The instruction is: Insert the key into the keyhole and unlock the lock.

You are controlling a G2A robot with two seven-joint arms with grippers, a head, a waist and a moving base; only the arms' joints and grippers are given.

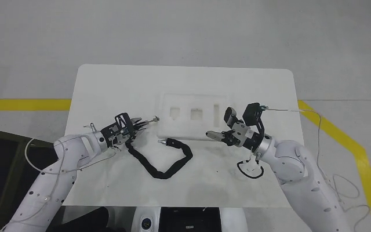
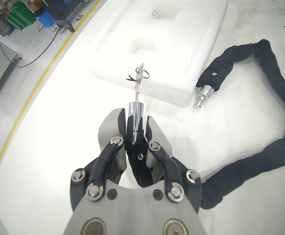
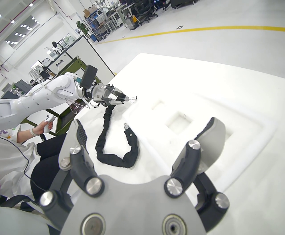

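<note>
Chrome and black cloth make up the lock. The black fabric-sleeved chain (image 3: 120,161) lies curved on the white table (image 1: 104,87), at about 6 o'clock from the table's middle in the top view. Its short chrome lock cylinder (image 2: 134,109) is clamped between the narrow-set fingers of the left gripper (image 2: 135,124), at 9 o'clock.

The flat silver key (image 2: 138,80) sits in the keyhole, and its head points toward the white foam tray with square recesses (image 1: 185,98) at 12 o'clock. Any print on the key is too small to read.

The right gripper (image 3: 145,124) is at 3 o'clock, near the tray's edge, spread wide and holding nothing.

The floor is pale grey with a yellow line (image 1: 35,104). The right wrist view shows a large hall with shelves and office chairs (image 3: 138,11) far behind. The left wrist view shows a thin wire ring (image 2: 145,73) on the key's head, and the chain's chrome pin end (image 2: 201,98) lying free just beside the tray's corner.
</note>
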